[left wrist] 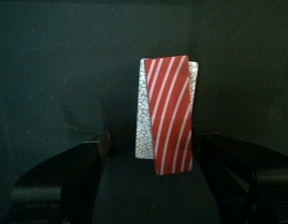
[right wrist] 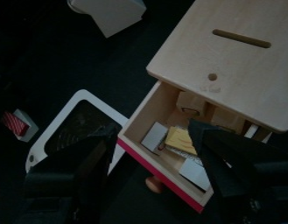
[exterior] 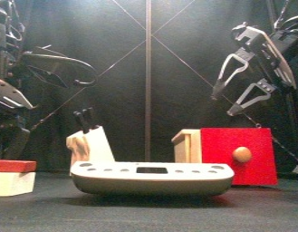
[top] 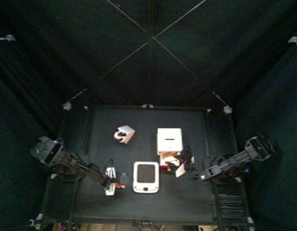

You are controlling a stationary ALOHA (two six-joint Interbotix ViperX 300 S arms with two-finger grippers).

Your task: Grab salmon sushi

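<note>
Nearest the desk's [top: 97, 122] front edge, the small salmon sushi [left wrist: 170, 114], a red white-striped strip over a whitish speckled block, is lying at the left, framed between the spread jaws of the left tool [left wrist: 152, 162], which is hanging just over it. Beside it the white rounded rectangular toy cooktop is sitting mid-front. Behind, the cream wooden box with its red drawer [right wrist: 170, 144] pulled open is standing under the right tool [right wrist: 152, 149], whose jaws are parted around nothing

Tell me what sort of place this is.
Likely a robot test pen: black curtains wall in a small black table, two arms reach in, and toy props lie about, a salmon sushi and a white toy cooktop.
</note>
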